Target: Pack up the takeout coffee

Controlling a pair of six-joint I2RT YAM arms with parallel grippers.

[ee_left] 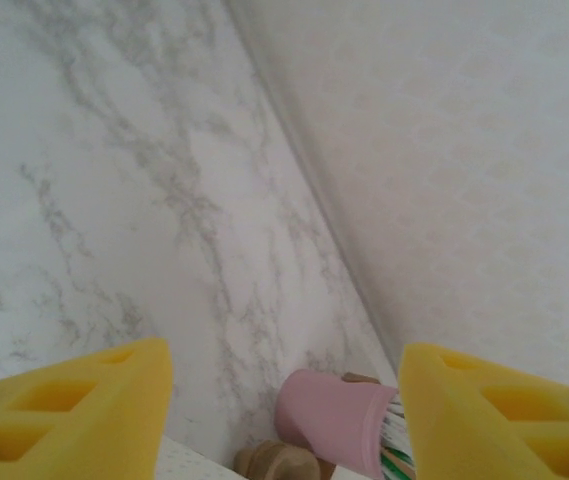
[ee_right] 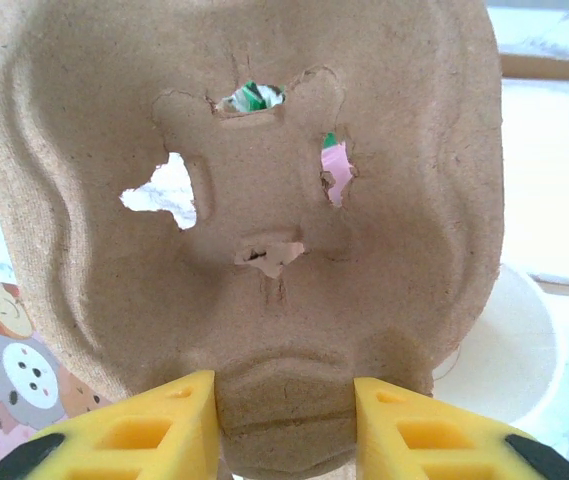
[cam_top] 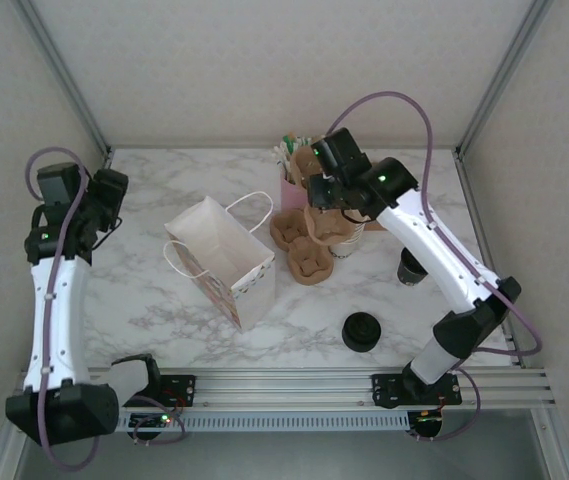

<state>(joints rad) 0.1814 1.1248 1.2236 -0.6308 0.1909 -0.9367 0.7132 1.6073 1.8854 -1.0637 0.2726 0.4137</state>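
With the right claw (ee_right: pixel 284 405) gripping the pulp cup carrier (ee_right: pixel 264 150) by its rim and the left claw (ee_left: pixel 284 395) wide and empty, we lift level.

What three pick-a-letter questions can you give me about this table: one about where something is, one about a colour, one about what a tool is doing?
1. Where is the white paper bag? A: left of the brown trays on the table. B: on the black lids. C: flat against the back wall.
2. What colour is the cup holding sticks? A: blue. B: pink. C: yellow.
3. What is the right tool doing? A: hanging open, empty. B: pinching a brown cardboard tray. C: pinching a black lid.
Answers: 1 A, it sits left of them from above. 2 B, it looks pink. 3 B, yellow fingers squeeze the tray's edge.
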